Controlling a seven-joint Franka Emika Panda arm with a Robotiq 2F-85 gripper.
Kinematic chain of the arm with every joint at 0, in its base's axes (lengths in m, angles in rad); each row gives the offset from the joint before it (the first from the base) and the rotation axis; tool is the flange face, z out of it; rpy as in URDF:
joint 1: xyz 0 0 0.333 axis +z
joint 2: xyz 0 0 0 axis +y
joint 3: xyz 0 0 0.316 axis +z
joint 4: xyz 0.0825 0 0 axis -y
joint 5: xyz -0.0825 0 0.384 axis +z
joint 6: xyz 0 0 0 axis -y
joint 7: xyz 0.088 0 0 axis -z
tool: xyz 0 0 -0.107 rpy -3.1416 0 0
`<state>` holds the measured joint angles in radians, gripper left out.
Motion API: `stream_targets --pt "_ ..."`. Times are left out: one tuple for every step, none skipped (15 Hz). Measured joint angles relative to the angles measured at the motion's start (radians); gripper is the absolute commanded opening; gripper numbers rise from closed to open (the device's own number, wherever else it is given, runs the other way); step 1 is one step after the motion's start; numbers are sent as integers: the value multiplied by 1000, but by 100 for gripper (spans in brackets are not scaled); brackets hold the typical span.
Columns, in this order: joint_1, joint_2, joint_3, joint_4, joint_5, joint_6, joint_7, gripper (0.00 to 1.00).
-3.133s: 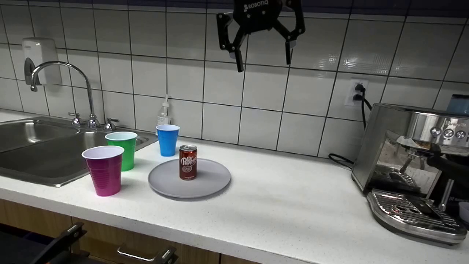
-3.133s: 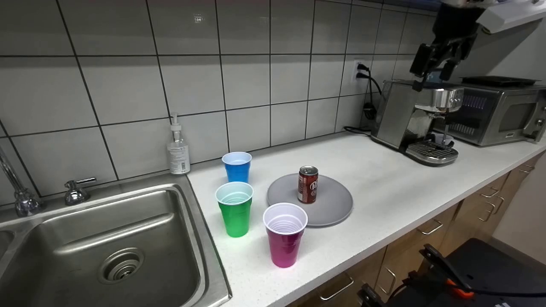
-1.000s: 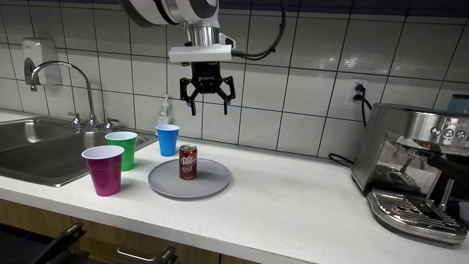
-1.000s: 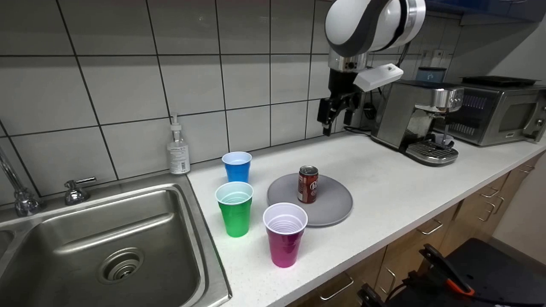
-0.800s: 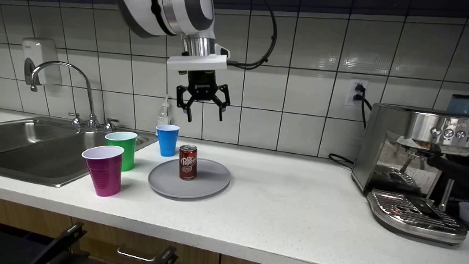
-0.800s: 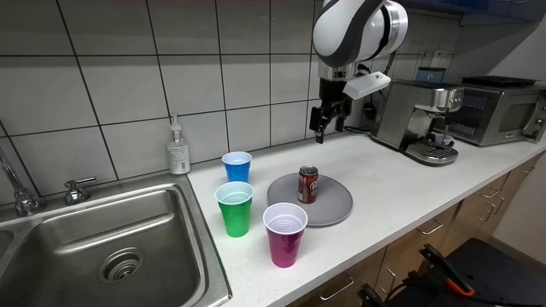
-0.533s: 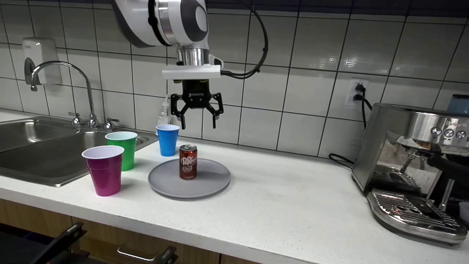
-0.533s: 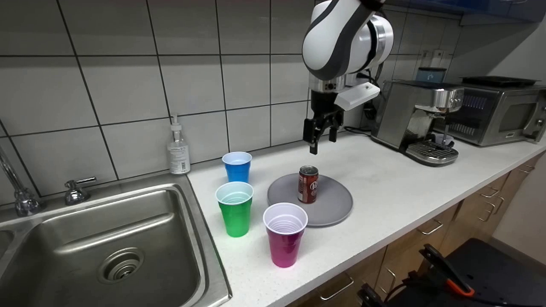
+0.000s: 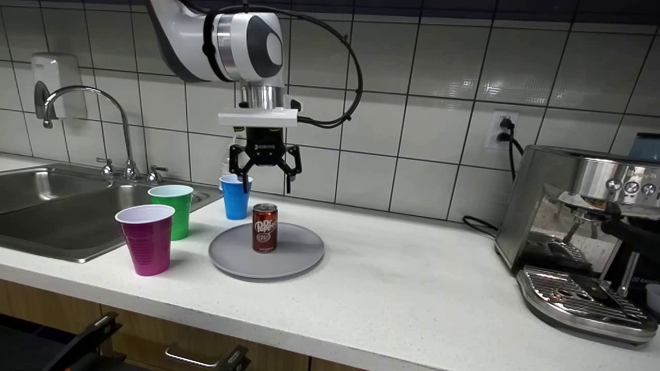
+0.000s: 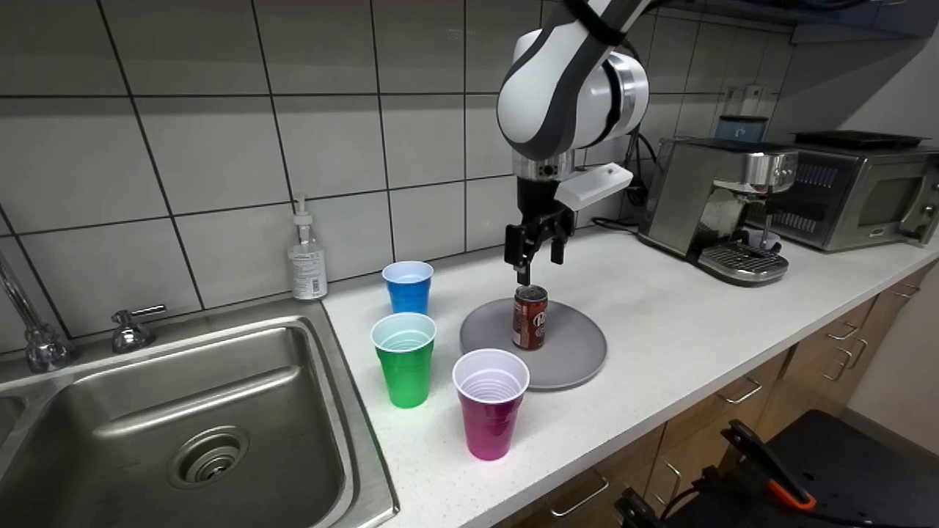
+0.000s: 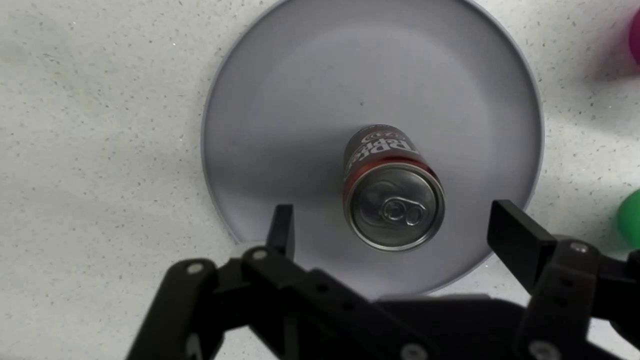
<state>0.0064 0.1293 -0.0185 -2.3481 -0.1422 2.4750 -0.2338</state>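
A dark red Dr Pepper can [image 9: 264,228] stands upright on a round grey plate [image 9: 299,250], which lies on the white counter. My gripper [image 9: 267,191] points straight down just above the can, its jaws wide apart and nothing held. In the wrist view the can's lid [image 11: 397,207] appears between the two fingers [image 11: 282,230], touching neither. A purple cup [image 10: 490,418], a green cup [image 10: 405,370] and a blue cup [image 10: 408,290] stand upright beside the plate, on the sink side. Part of the blue cup is behind a finger in an exterior view.
A steel sink [image 10: 330,411] with a tall faucet [image 9: 126,134] is set into the counter. Against the tiled wall stands a soap bottle [image 10: 306,257]. At the far end are an espresso machine [image 10: 678,198] and a microwave [image 10: 843,198].
The arm came into fuller view and moved down and leftward in both exterior views, bringing my open gripper closer over the can. The can, plate and cups have stayed put.
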Motion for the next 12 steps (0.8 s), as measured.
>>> stream_targets --pt "0 11 2 6 0 0 0 100" --pt "0 22 3 13 0 1 1 100" --pt "0 33 3 21 0 1 1 100" --pt "0 44 3 29 0 2 1 100" --pt "0 53 3 36 0 2 1 100" --pt "0 63 3 45 0 2 1 100" --pt "0 73 3 52 0 2 1 100" --pt "0 85 3 61 0 2 1 100" --pt "0 97 4 69 0 2 1 100" --pt "0 109 4 77 0 2 1 100" --pt "0 124 4 85 0 2 1 100" --pt "0 137 4 92 0 2 1 100"
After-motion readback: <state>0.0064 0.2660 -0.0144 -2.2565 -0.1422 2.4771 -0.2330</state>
